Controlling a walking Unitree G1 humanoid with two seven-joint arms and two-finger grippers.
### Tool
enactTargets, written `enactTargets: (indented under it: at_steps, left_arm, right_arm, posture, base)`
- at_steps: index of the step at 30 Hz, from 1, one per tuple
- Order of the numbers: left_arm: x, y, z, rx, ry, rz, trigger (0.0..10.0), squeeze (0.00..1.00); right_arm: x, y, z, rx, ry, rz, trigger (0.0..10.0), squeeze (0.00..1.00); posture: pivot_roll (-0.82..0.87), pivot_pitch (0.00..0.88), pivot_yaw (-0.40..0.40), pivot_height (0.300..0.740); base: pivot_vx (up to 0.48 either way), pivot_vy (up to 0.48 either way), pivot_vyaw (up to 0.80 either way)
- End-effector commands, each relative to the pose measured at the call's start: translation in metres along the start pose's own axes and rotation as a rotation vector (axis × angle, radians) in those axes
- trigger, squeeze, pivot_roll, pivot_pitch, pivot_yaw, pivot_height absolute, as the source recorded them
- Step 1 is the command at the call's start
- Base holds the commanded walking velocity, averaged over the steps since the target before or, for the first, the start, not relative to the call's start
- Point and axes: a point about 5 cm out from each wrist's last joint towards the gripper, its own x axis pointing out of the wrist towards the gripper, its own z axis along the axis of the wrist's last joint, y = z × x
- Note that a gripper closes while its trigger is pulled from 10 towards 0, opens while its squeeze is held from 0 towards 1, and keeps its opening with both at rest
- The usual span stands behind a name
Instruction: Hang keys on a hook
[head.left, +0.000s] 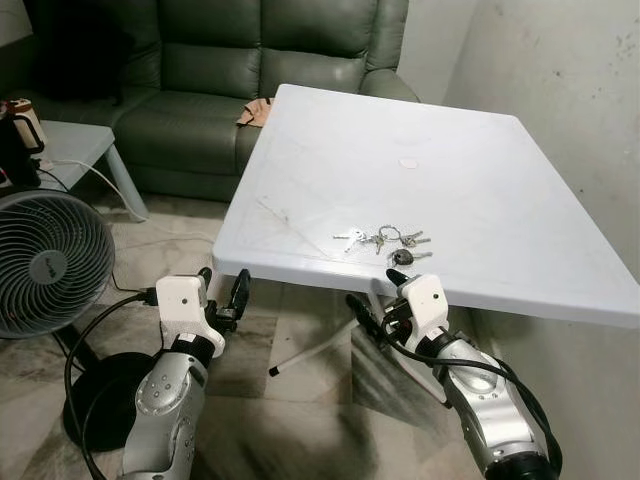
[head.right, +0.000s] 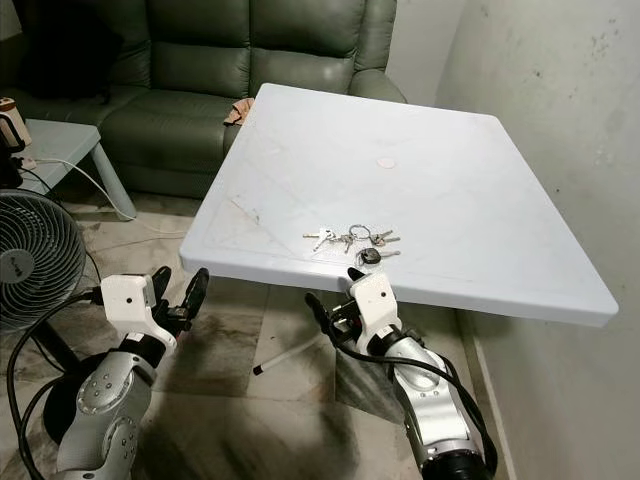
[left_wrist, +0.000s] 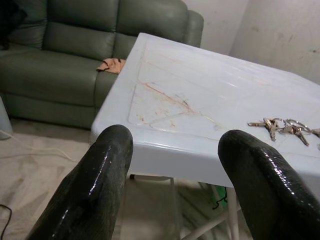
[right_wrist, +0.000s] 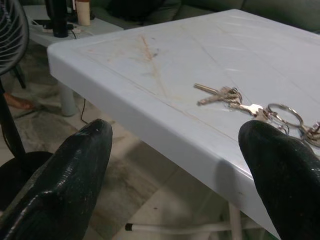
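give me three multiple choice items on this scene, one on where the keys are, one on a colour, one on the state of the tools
1. Where do the keys lie?
A. on the sofa
B. on the white table, near its front edge
C. on the floor

2. What colour is the sofa?
A. red
B. white
C. dark green

3. How are the left tool and right tool?
A. both open, holding nothing
B. both shut on keys
C. left shut on a cup

Answers: 1 B, keys rest on the tabletop; 2 C, green cushions behind the table; 3 A, wrist views show fingers spread apart.
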Motion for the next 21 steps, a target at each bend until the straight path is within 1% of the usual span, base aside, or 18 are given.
enactTargets:
  at_steps: [1,3,4,5,6,9,12,16,19,21]
  left_arm:
    - [0.002,0.0,0.001,0.023,0.003,-0.005,10.0,0.0]
    - [0.002,-0.002,0.0,0.029,0.004,-0.012,10.0,0.0]
    - [0.003,-0.004,0.0,0.03,0.009,-0.021,10.0,0.0]
    - [0.003,-0.004,0.0,0.03,0.009,-0.021,10.0,0.0]
    - [0.004,-0.008,0.0,0.033,0.01,-0.039,10.0,0.0]
    - [0.004,-0.01,-0.001,0.035,0.012,-0.048,10.0,0.0]
    - [0.007,-0.015,0.001,0.046,0.01,-0.07,10.0,0.0]
    - [0.007,-0.015,0.001,0.047,0.011,-0.071,10.0,0.0]
    - [0.011,-0.026,0.004,0.051,0.005,-0.12,10.0,0.0]
    - [0.01,-0.026,0.005,0.05,0.0,-0.121,10.0,0.0]
  right_arm:
    - [0.004,-0.005,0.004,-0.012,0.003,-0.062,10.0,0.0]
    - [0.006,-0.005,0.004,-0.014,0.012,-0.089,10.0,0.0]
    - [0.009,-0.005,0.005,0.026,0.027,-0.119,10.0,0.0]
    - [0.009,-0.005,0.005,0.026,0.027,-0.119,10.0,0.0]
    - [0.012,-0.004,0.006,0.041,0.026,-0.13,10.0,0.0]
    - [0.013,-0.004,0.007,0.043,0.026,-0.138,10.0,0.0]
    - [0.02,-0.003,0.009,0.064,0.05,-0.194,10.0,0.0]
    - [0.021,-0.003,0.009,0.066,0.055,-0.2,10.0,0.0]
    - [0.036,0.008,0.015,0.123,0.061,-0.267,10.0,0.0]
    - [0.037,0.012,0.018,0.108,0.039,-0.252,10.0,0.0]
  posture:
    - [-0.09,0.0,-0.07,0.74]
    - [-0.09,0.0,-0.07,0.74]
    - [-0.09,0.0,-0.069,0.74]
    - [-0.09,0.0,-0.069,0.74]
    - [-0.09,0.0,-0.07,0.74]
    - [-0.09,0.0,-0.071,0.74]
    - [-0.08,0.0,-0.07,0.74]
    - [-0.08,0.0,-0.07,0.74]
    - [-0.08,0.0,-0.066,0.74]
    - [-0.08,0.0,-0.064,0.74]
  base:
    - [0.0,0.0,0.0]
    - [0.0,0.0,0.0]
    - [0.0,0.0,0.0]
    - [0.0,0.0,0.0]
    - [0.0,0.0,0.0]
    - [0.0,0.0,0.0]
    - [0.0,0.0,0.0]
    - [0.0,0.0,0.0]
    - [0.0,0.0,0.0]
    - [0.0,0.0,0.0]
